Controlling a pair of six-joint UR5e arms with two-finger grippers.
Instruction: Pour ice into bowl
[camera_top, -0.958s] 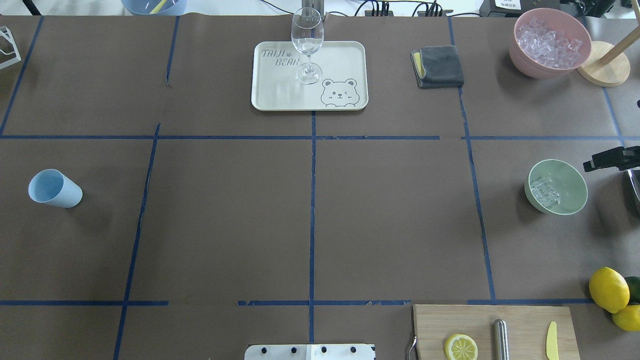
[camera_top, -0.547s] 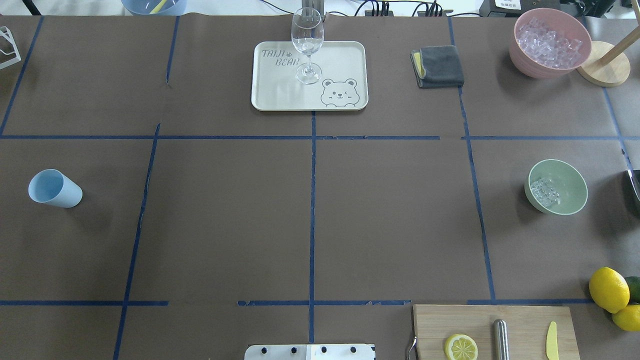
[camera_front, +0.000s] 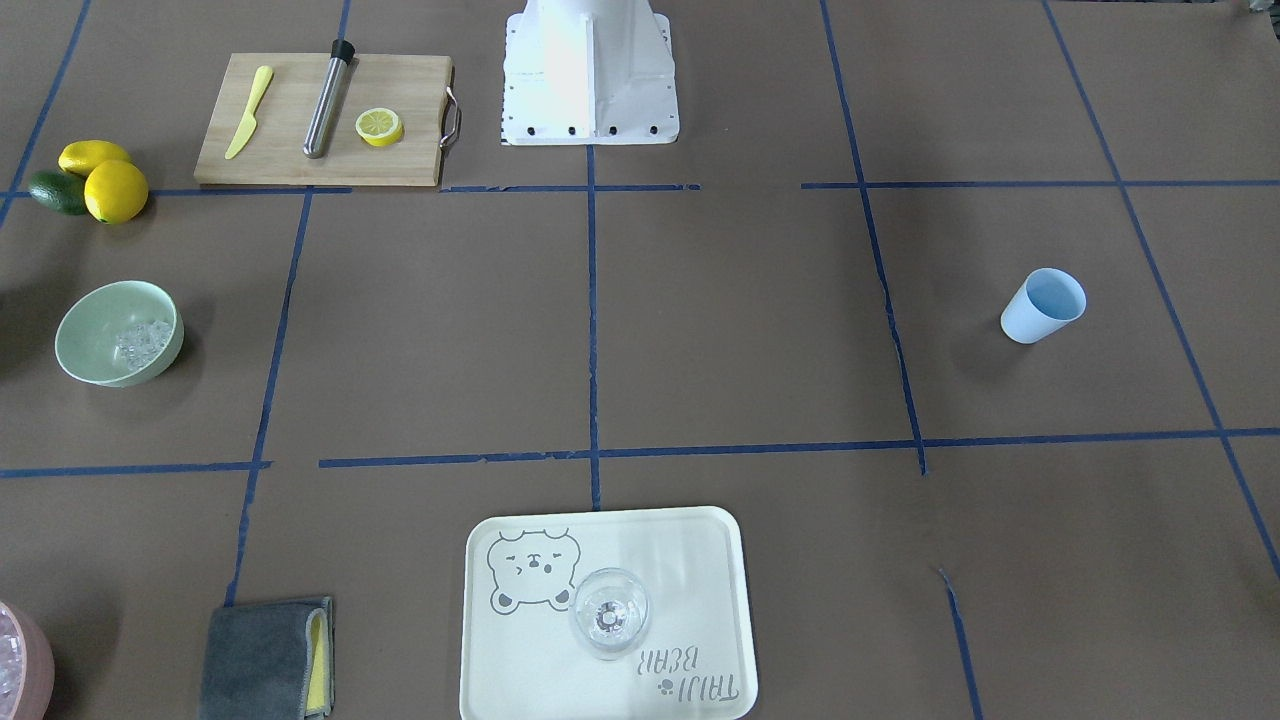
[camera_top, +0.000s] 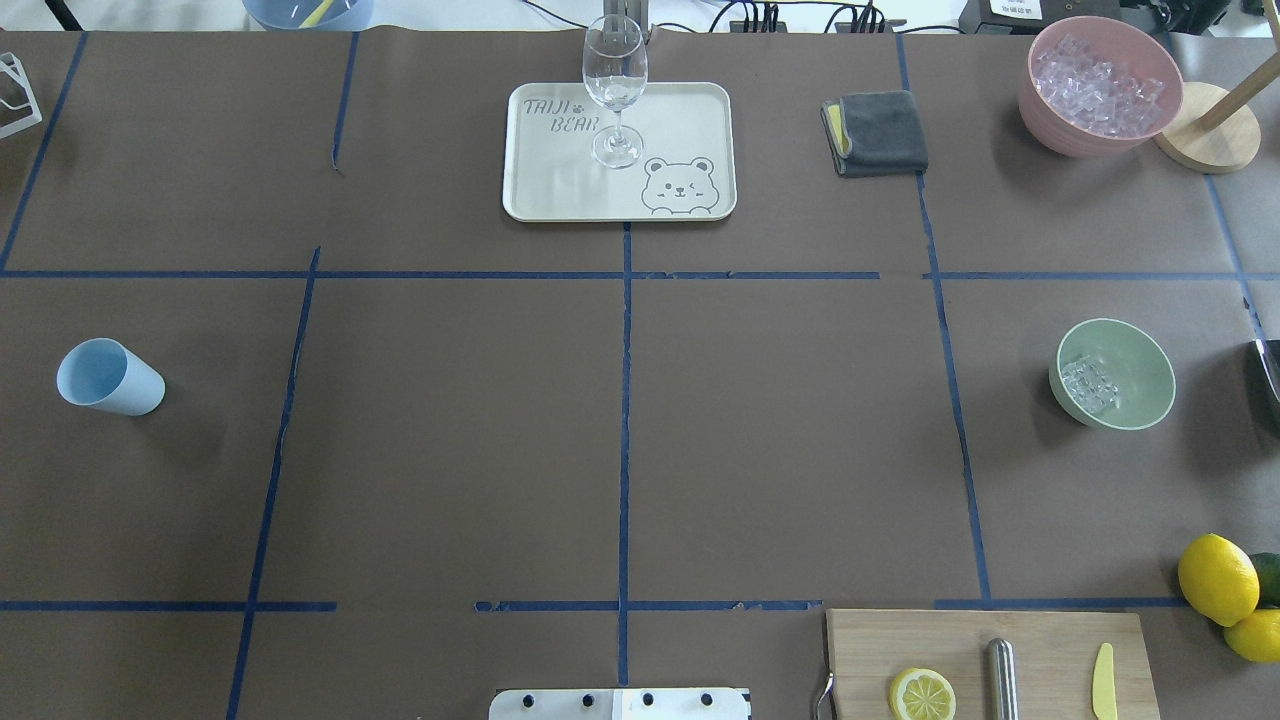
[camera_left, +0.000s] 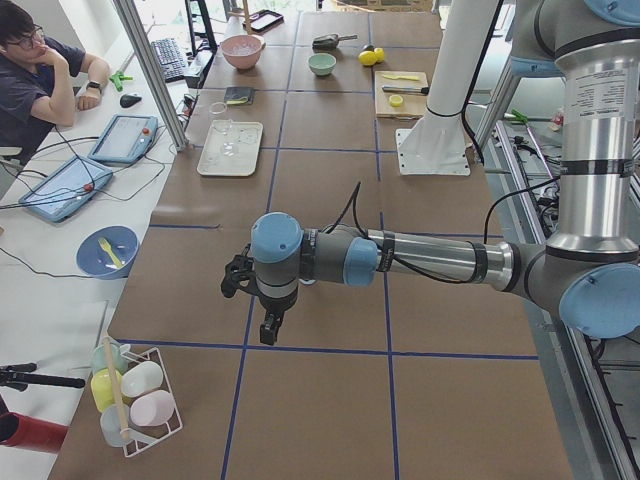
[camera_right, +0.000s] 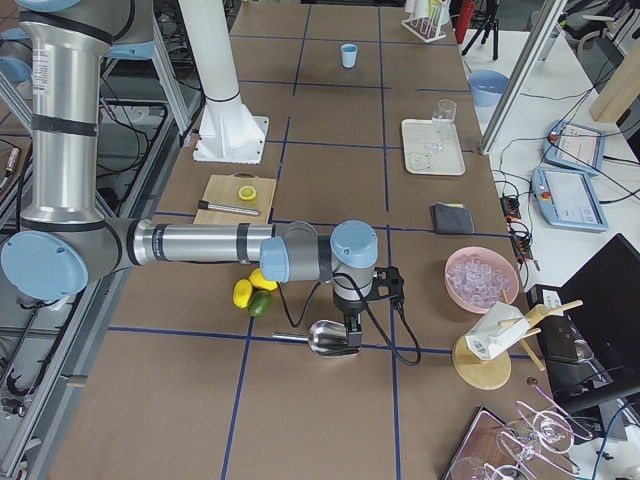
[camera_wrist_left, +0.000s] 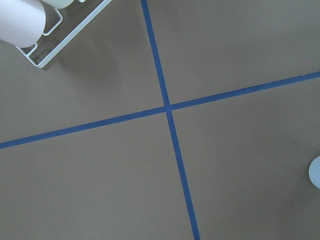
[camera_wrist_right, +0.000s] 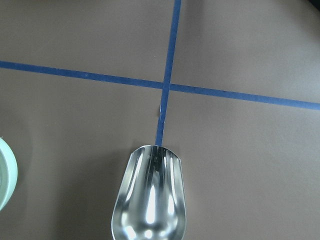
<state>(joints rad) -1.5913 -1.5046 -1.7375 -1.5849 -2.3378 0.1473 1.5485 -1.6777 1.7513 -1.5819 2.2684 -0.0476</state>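
At the table's left end, you are seeing the left gripper hovering above crossed blue tape lines; whether it is open cannot be told. Farther right, the pale blue plastic cup is sitting on the brown table. At the right, the clear ice cubes are lying inside the round mint-green bowl. Nearby, the right gripper is hanging over a shiny metal scoop, its grip likewise impossible to tell.

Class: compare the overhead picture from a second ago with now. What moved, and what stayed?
The right gripper, which reached in at the overhead view's right edge beside the bowl, has drawn back rightward out of that view; only the edge of the metal scoop shows there. No grasp or release is visible. The bowl, its ice, the blue cup and the glass stayed put.
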